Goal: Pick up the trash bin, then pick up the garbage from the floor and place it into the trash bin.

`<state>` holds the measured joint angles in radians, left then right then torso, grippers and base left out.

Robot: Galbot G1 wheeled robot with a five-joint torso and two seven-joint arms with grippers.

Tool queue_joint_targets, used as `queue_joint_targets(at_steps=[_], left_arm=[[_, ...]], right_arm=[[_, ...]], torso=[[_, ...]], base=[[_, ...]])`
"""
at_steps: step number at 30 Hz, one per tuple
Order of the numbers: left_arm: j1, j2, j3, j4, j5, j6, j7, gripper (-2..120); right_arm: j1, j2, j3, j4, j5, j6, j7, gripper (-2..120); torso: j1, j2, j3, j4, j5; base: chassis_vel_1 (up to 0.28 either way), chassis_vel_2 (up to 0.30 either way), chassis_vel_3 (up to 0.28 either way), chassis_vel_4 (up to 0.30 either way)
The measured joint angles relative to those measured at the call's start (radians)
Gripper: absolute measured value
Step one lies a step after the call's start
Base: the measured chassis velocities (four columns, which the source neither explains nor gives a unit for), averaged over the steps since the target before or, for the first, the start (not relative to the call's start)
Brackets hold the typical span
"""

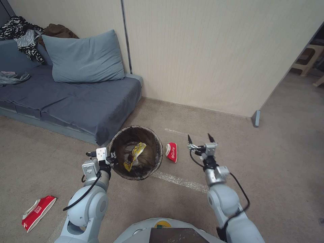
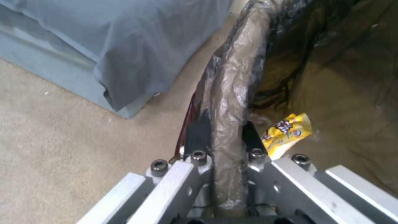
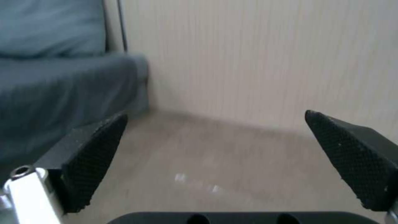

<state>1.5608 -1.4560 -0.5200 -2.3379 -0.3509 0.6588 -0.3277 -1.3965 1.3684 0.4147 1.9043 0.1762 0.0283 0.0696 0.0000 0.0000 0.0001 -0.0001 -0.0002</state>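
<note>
The trash bin was already in hand, beside the corner of the sofa, the left gripper clamped shut on its bag-lined rim. A yellow wrapper lay inside the bin. Two pieces seemed left on the floor: a red packet just beside the bin, another red packet well away from it. The right gripper hung near the first packet, fingers spread wide, holding nothing.
</note>
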Motion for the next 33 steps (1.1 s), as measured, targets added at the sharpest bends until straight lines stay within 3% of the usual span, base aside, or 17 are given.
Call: queue_joint_targets(at_steps=[6,15,22,23,27,33], left_arm=[[0.005,-0.008,-0.002,-0.006,0.004,0.0,0.0,0],[0.013,-0.019,-0.007,-0.006,0.017,0.002,0.0,0],[0.012,-0.026,-0.011,-0.005,0.02,0.002,0.0,0],[0.012,-0.03,-0.011,-0.004,0.023,0.003,0.0,0],[0.015,-0.032,-0.009,-0.005,0.026,0.003,-0.001,0],[0.018,-0.032,-0.008,-0.006,0.027,0.003,0.0,0]], right_arm=[[0.196,-0.034,-0.158,-0.209,0.075,-0.115,0.037,100],[0.432,-0.016,-0.324,-0.541,0.167,-0.191,0.05,100],[0.489,-0.001,-0.382,-0.678,0.164,-0.194,0.037,100],[0.516,0.013,-0.393,-0.757,0.133,-0.173,0.027,100],[0.559,0.039,-0.393,-0.863,0.09,-0.132,0.013,100],[0.58,0.05,-0.389,-0.909,0.07,-0.115,0.005,100]], torso=[[0.0,0.0,0.0,0.0,0.0002],[0.0,0.0,0.0,0.0001,0.0],[0.0,0.0,0.0,0.0,0.0],[0.0,0.0,0.0,0.0001,0.0002],[0.0,0.0,0.0,-0.0001,0.0002],[0.0,0.0,0.0,0.0,0.0]], base=[[0.0,0.0,0.0,0.0],[0.0,0.0,0.0,0.0],[0.0,0.0,0.0,0.0],[0.0,0.0,0.0,0.0],[0.0,0.0,0.0,0.0],[0.0,0.0,0.0,0.0]])
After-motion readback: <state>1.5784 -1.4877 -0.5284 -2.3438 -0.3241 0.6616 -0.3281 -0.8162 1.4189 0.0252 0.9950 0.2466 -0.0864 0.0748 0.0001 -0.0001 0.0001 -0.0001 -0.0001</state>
